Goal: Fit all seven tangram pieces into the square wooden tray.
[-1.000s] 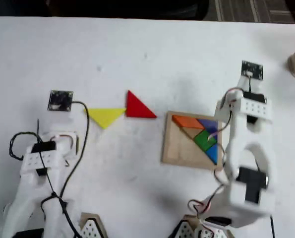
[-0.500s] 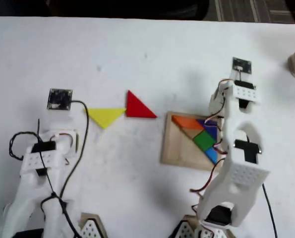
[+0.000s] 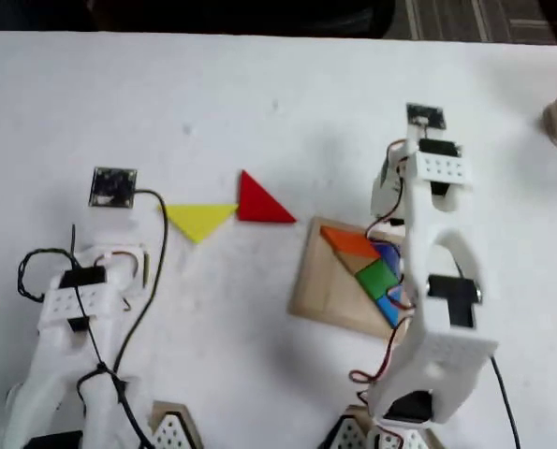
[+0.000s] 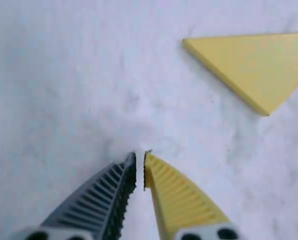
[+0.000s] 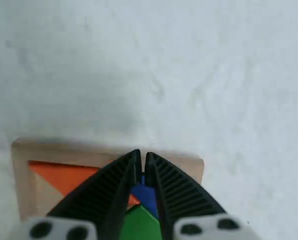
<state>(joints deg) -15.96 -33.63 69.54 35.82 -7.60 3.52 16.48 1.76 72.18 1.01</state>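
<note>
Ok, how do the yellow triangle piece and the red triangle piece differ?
Colour: the yellow triangle piece versus the red triangle piece. Pose: yellow's long edge runs parallel to the white table's far edge, red's diagonally. Position: red lies nearer the square wooden tray than yellow. Both lie flat outside it, similar in size.

Bright, even light, faint shadows.

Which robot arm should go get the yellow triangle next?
Probably the left. Its hand is just short of the yellow triangle, with only bare table between them. The right hand is over the wooden tray, farther off, with the red triangle in between.
</note>
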